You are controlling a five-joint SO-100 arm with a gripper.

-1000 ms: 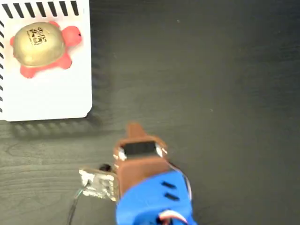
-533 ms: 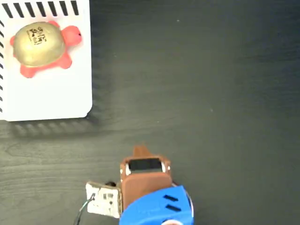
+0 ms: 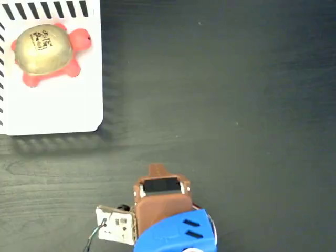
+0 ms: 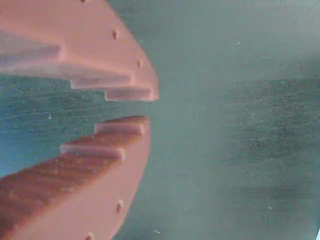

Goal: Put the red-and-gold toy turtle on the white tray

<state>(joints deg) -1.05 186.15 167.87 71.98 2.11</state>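
Observation:
The red-and-gold toy turtle [image 3: 44,50] lies on the white tray [image 3: 58,110] at the top left of the fixed view, head pointing right, gold shell up. My gripper [image 3: 156,169] is far from it, low in the middle near the bottom edge, over bare dark table. In the wrist view the two brown toothed fingers of the gripper [image 4: 145,107] stand almost together, with only a thin slit at the tips and nothing between them. Neither turtle nor tray shows in the wrist view.
The dark wood-grain table [image 3: 226,105] stretches to the right and centre. A small circuit board with wires [image 3: 115,224] hangs at the left of the blue and brown arm [image 3: 173,231]. The tray's striped edge runs along the top left.
The arm drew back toward the bottom edge of the fixed view, away from the tray, then nearly stopped. The turtle and the tray stayed where they were.

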